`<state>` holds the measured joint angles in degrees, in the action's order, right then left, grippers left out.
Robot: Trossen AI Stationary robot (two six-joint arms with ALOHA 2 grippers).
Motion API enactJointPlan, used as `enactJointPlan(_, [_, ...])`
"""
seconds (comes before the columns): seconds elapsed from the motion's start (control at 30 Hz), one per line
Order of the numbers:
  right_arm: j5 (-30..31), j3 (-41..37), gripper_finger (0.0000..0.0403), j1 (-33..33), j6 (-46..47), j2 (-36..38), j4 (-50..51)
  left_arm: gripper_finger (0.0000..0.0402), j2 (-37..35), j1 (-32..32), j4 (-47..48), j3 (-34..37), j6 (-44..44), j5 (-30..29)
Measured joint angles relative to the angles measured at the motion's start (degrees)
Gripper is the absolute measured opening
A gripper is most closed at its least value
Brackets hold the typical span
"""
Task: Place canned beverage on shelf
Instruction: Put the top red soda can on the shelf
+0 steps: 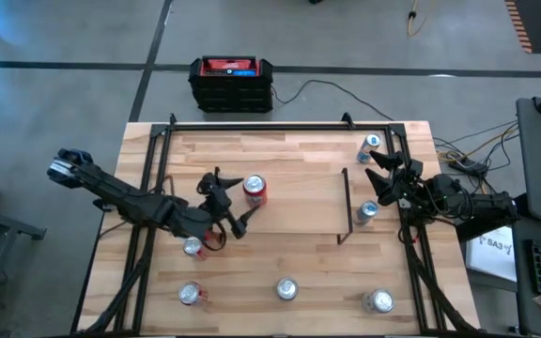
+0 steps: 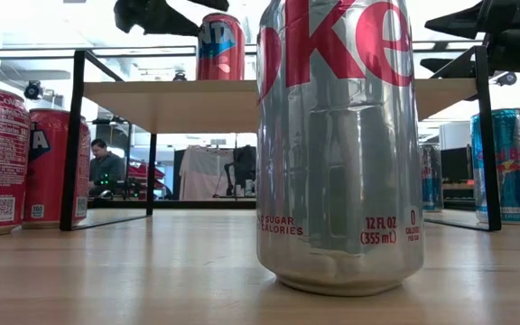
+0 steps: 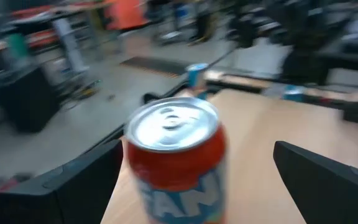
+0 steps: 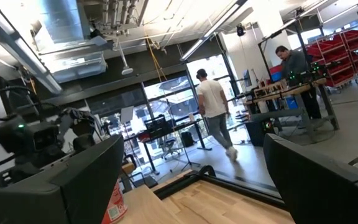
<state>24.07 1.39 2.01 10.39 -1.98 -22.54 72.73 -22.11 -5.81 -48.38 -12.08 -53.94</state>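
Standing: we see the red can (image 1: 255,190) upright on the shelf (image 1: 299,202).
Left gripper (image 1: 226,204): fingers spread, just beside the can, not touching.
Right gripper (image 1: 380,176): fingers spread, at the shelf's right end.

silver can (image 2: 339,144) "12 FL OZ (355 mL)"

We see a red can (image 1: 255,189) with a silver top on the light-wood shelf (image 1: 299,202), and a silver, red-lettered can (image 2: 339,144) nearby.
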Motion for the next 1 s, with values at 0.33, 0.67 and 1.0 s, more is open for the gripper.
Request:
enactJointPlan(0.33, [0.0,0.0,0.0370,0.0,0.0,0.0,0.0,0.0400,-7.6,7.5,-24.4,15.4,15.7,17.9])
enactJointPlan(0.67, [0.0,0.0,0.0370,0.0,0.0,0.0,0.0,0.0400,-7.7,15.7,-25.1,16.0,16.1,31.0])
enactJointPlan(1.0, [0.0,0.0,0.0370,0.0,0.0,0.0,0.0,0.0400,-4.7,20.5,-25.1,14.5,14.0,39.1])
